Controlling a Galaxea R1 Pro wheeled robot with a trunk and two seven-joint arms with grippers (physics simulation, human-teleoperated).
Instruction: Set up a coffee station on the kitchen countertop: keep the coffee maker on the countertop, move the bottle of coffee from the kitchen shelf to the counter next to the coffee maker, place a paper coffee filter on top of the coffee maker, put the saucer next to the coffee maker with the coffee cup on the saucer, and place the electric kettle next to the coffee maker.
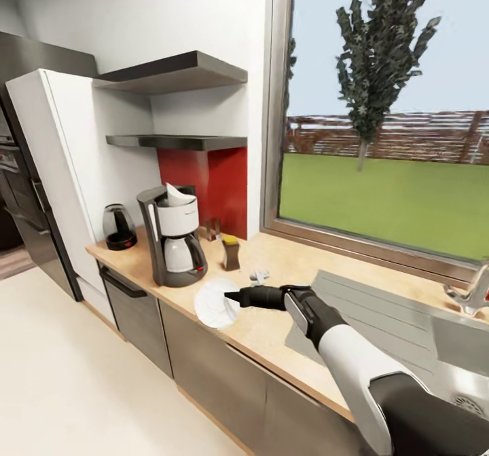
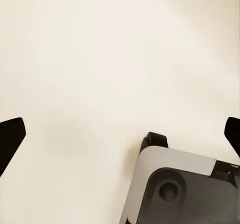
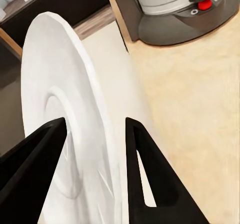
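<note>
You have the saucer (image 1: 216, 303) pinched by its rim in the right gripper (image 1: 233, 298), the two black fingers (image 3: 145, 174) clamped one on each face of the plate. It is tilted nearly on edge, held over the front edge of the countertop (image 1: 272, 334), just in front of the coffee maker (image 1: 172, 235) and to its window side. Judge it as stiff, smooth and light but breakable: a glazed plate can slip in a rim pinch and swing, so keep the grip on the rim, level the plate before it meets the wood, and lower it gently rather than dropping it.

The left gripper (image 2: 120, 134) hangs over pale floor; only its two dark fingertips show, far apart, holding nothing.

Count what stands around the coffee maker. One paper filter (image 1: 178, 195) sits on top of it. One kettle (image 1: 119, 226) stands beside it on the fridge side. One coffee bottle (image 1: 231, 252) with a yellow cap stands beside it on the window side. One saucer is in your grip. A small pale object (image 1: 259, 277) lies on the wood beyond the bottle, too small to name; I cannot pick out the cup for certain. Two dark wall shelves hang above the coffee maker, the lower shelf (image 1: 180, 142) bare.
</note>
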